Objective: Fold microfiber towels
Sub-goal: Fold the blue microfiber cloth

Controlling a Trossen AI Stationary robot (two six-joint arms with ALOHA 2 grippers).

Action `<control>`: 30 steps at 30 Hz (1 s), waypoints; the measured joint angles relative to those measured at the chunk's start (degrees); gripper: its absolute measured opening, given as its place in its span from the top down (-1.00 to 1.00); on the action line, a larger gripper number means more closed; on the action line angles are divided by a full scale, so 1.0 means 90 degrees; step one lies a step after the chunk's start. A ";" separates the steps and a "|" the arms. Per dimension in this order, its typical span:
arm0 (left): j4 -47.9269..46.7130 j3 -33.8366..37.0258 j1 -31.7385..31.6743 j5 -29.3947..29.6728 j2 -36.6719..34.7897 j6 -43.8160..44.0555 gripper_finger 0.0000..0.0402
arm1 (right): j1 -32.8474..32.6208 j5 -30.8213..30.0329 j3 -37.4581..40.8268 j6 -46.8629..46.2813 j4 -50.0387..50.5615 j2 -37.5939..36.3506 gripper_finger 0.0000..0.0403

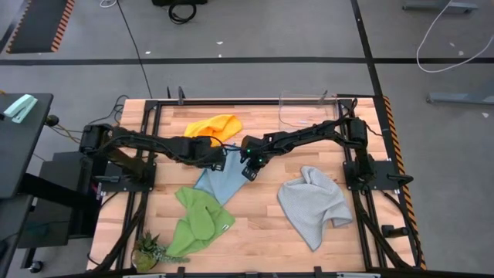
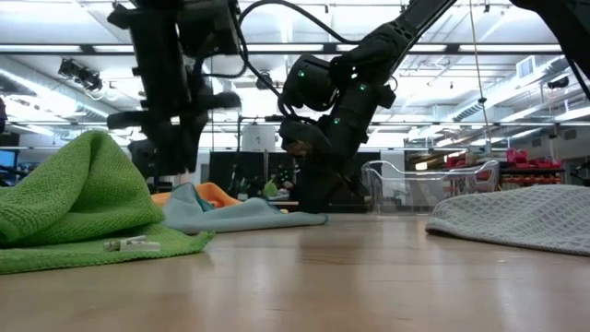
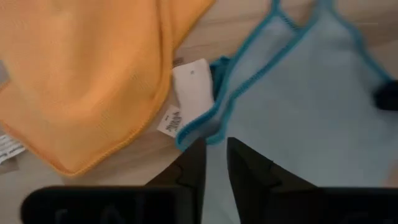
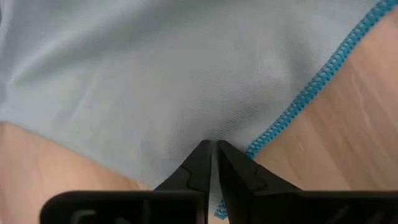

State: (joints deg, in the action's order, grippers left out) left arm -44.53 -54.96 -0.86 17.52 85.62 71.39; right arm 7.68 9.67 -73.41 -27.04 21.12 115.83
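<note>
From above, the light blue towel (image 1: 218, 182) lies mid-table between the orange towel (image 1: 214, 126) and the green towel (image 1: 197, 222), with the grey towel (image 1: 312, 205) well apart on bare wood. Only the wrist views show the grips: the left gripper (image 3: 215, 163) has a narrow gap over the blue towel's stitched edge beside a white tag (image 3: 192, 81), no cloth between the fingers. The right gripper (image 4: 210, 155) is pinched onto the blue towel near its edge. A clear bin (image 1: 307, 110) stands at the table's (image 1: 262, 232) far edge.
</note>
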 joint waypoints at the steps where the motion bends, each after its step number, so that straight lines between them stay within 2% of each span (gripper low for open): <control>1: -0.0006 0.0000 0.0012 -0.0048 -0.0140 -0.0044 0.56 | 0.0000 0.0002 0.0000 0.0005 -0.0003 0.0000 0.78; 6: -0.0178 -0.0007 0.0265 -0.0194 -0.0708 0.0115 0.40 | 0.0000 0.0002 0.0000 0.0052 -0.0001 0.0002 0.72; 10: -0.0273 -0.0007 0.0452 -0.0444 -0.0727 0.0333 0.34 | 0.0000 -0.0015 -0.0010 0.0091 0.0217 0.0002 0.72; 21: -0.0173 -0.0005 0.0626 -0.0220 -0.0641 0.0334 0.44 | 0.0250 -0.0186 0.0283 0.0163 0.1265 -0.0118 0.92; 26: -0.0058 -0.0005 0.0594 -0.0111 -0.0641 -0.0062 0.48 | 0.0216 -0.0780 0.0333 -0.0226 0.1656 -0.0374 0.97; 30: 0.0031 -0.0005 0.0517 -0.0011 -0.0641 -0.0415 0.50 | 0.0052 -0.1546 0.0384 -0.0569 0.2069 -0.0661 0.98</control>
State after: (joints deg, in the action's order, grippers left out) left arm -44.24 -55.00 3.80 17.42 79.85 67.65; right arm 8.15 -4.25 -69.95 -32.16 39.75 109.88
